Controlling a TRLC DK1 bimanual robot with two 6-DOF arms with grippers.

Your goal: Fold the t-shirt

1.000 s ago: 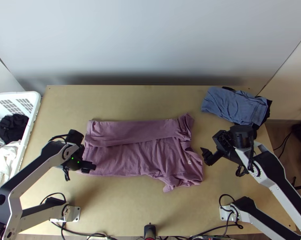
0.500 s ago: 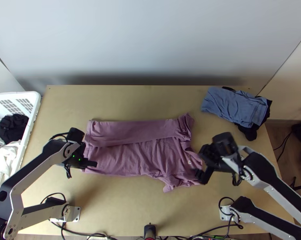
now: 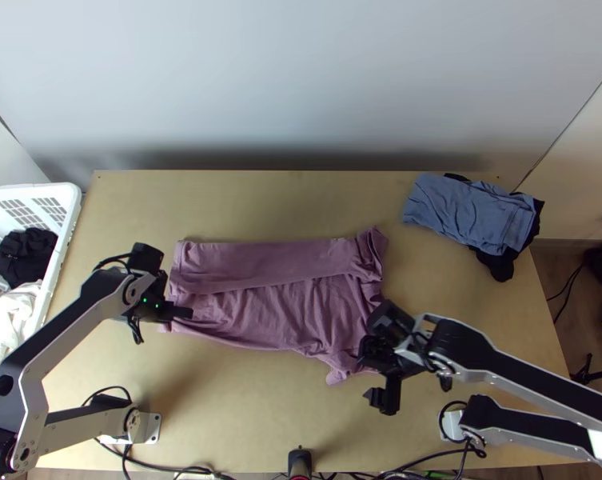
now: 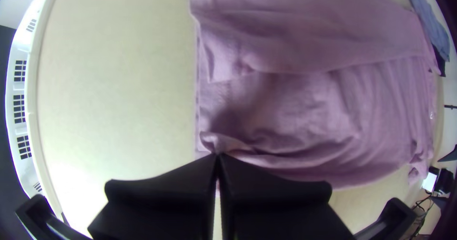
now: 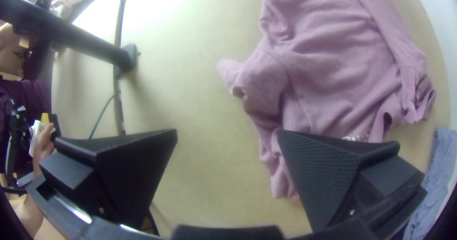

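Note:
The mauve t-shirt [image 3: 285,312] lies on the table with its far long side folded over in a band and its near right part bunched. My left gripper [image 3: 185,313] is at the shirt's near left corner. In the left wrist view my left gripper [image 4: 217,158] is shut on the shirt's edge, and small folds run from its fingertips. My right gripper [image 3: 378,395] is at the shirt's near right corner, partly covering it. In the right wrist view my right gripper [image 5: 227,135] stands open, with the shirt [image 5: 328,64] beside and beyond one finger and bare table between the fingers.
A blue folded cloth [image 3: 468,212] with black cloth under it lies at the table's far right. A white basket [image 3: 69,232] holding dark and white cloth stands at the left. Cables run along the near edge. A person's hand [image 5: 44,147] shows in the right wrist view.
My right gripper has swung left and toward the near edge, from the shirt's right side to its near right corner. My left gripper has shifted slightly away from the near edge, drawing the shirt's near left edge along.

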